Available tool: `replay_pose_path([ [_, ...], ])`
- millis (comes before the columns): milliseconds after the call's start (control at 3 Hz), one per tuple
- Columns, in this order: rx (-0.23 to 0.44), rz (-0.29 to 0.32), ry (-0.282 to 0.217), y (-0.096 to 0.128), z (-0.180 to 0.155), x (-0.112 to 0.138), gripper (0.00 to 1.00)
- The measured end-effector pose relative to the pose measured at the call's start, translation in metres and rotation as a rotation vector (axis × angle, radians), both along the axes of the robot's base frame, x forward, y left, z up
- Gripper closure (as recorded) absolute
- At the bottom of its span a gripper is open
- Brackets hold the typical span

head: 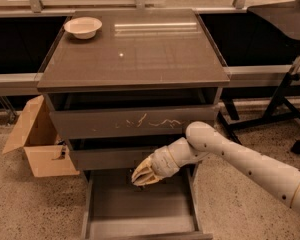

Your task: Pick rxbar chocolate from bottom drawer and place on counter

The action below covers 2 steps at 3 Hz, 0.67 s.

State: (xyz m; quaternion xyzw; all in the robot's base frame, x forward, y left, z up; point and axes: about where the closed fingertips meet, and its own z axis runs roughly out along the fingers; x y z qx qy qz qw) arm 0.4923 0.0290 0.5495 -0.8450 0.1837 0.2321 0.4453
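The bottom drawer (140, 211) is pulled open toward me, and the part of its grey tray floor that shows is bare. My gripper (141, 176) reaches into it from the right and hangs over the back of the tray, just under the middle drawer front (110, 158). A small dark shape sits at the gripper's tip, but I cannot tell if it is the rxbar chocolate. The bar does not show clearly anywhere. The counter (140, 54) is the glossy brown top of the cabinet.
A white bowl (83, 27) stands at the counter's back left corner. The top drawer front (135, 121) has pale scratches. An open cardboard box (37, 144) sits on the floor to the left. A black stand's legs (285, 109) are to the right.
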Motion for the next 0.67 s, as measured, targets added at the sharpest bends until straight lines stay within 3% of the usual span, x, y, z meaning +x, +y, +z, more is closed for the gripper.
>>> replay_pose_path([
  [333,0.004,-0.001,-0.013,-0.001,0.007,0.000,1.00],
  [667,0.028,-0.007,-0.081,-0.005,0.043,0.003,1.00],
])
